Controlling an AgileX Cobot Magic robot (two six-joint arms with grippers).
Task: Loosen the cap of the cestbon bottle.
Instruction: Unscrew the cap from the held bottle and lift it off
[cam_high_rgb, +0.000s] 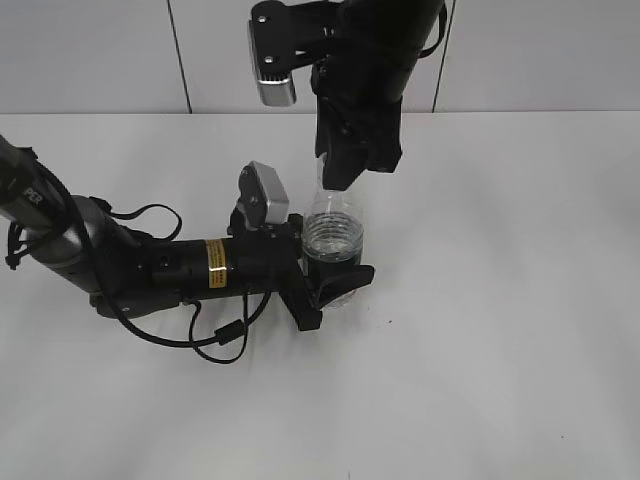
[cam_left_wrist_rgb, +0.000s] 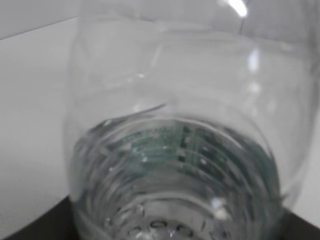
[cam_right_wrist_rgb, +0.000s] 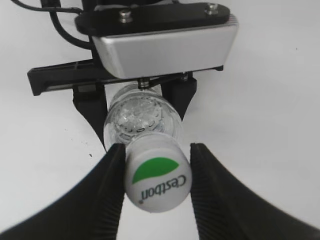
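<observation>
The clear cestbon bottle (cam_high_rgb: 332, 228) stands upright mid-table, with some water in it. My left gripper (cam_high_rgb: 335, 283) lies low along the table and is shut on the bottle's lower body. The bottle (cam_left_wrist_rgb: 175, 150) fills the left wrist view. My right gripper (cam_high_rgb: 340, 175) hangs straight above the bottle and hides the neck in the exterior view. In the right wrist view the white cap (cam_right_wrist_rgb: 157, 177) with its green leaf mark sits between the two black fingers of my right gripper (cam_right_wrist_rgb: 157, 148), which close against its sides. The bottle's shoulder (cam_right_wrist_rgb: 140, 117) shows below it.
The left arm's silver wrist camera (cam_right_wrist_rgb: 165, 42) and black jaw bracket (cam_right_wrist_rgb: 55, 80) sit right behind the bottle. The left arm's cable (cam_high_rgb: 225, 335) loops on the white table (cam_high_rgb: 500, 350). A grey panelled wall (cam_high_rgb: 100, 50) stands at the back.
</observation>
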